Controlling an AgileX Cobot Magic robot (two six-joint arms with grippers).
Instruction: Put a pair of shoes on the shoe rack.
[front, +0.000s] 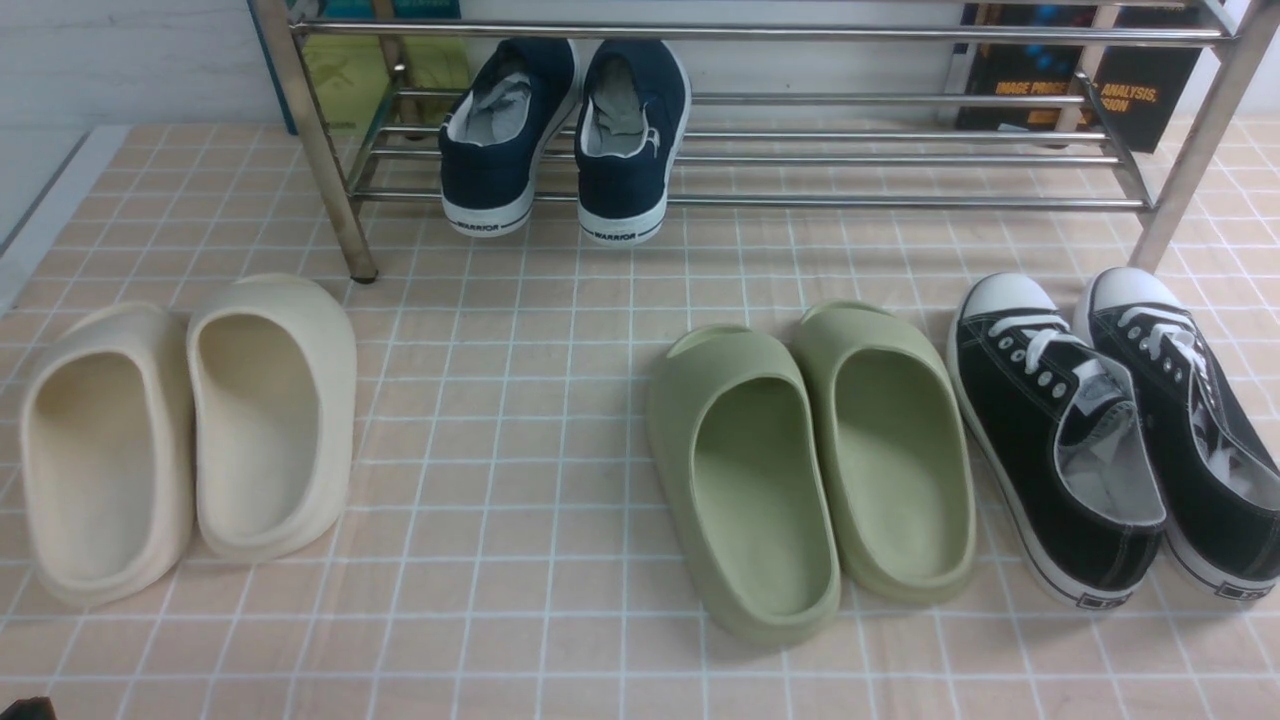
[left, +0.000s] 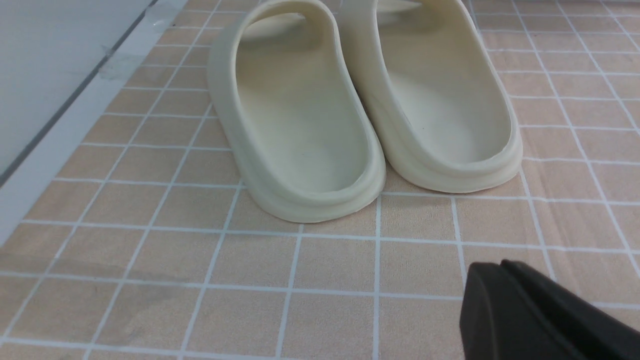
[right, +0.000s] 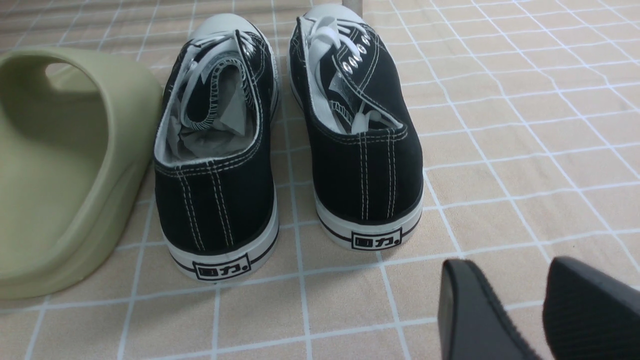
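The chrome shoe rack (front: 760, 200) spanned the upper part of the front view, its horizontal steel tubes running between thick upright posts above the pink tiled tabletop (front: 520, 420). On its lowest tier, upper centre of the frame, sat the pair of navy slip-on sneakers (front: 565, 140), side by side, toes pointing away and "WARRIOR" heels hanging just past the front tube. Judged from that, the pair was already placed.

The cream foam slides (front: 185, 440) filled the lower left, the green foam slides (front: 810, 460) the lower centre, and the black lace-up sneakers (front: 1110, 430) the lower right, all resting on the tabletop in front of the rack.

The sneakers looked light, with soft canvas uppers that would fold under a squeeze and a stiffer rubber sole; the firm heel counter or the sole edge at the heel seemed the safest hold, since canvas alone would likely sag and tubes give narrow support.

The right gripper (right: 542, 305) hovered behind the black sneakers, holding nothing, a narrow gap showing between its pads. Of the left gripper (left: 530, 315) only one dark finger showed in the front view, behind the cream slides, but it was nearly closed.
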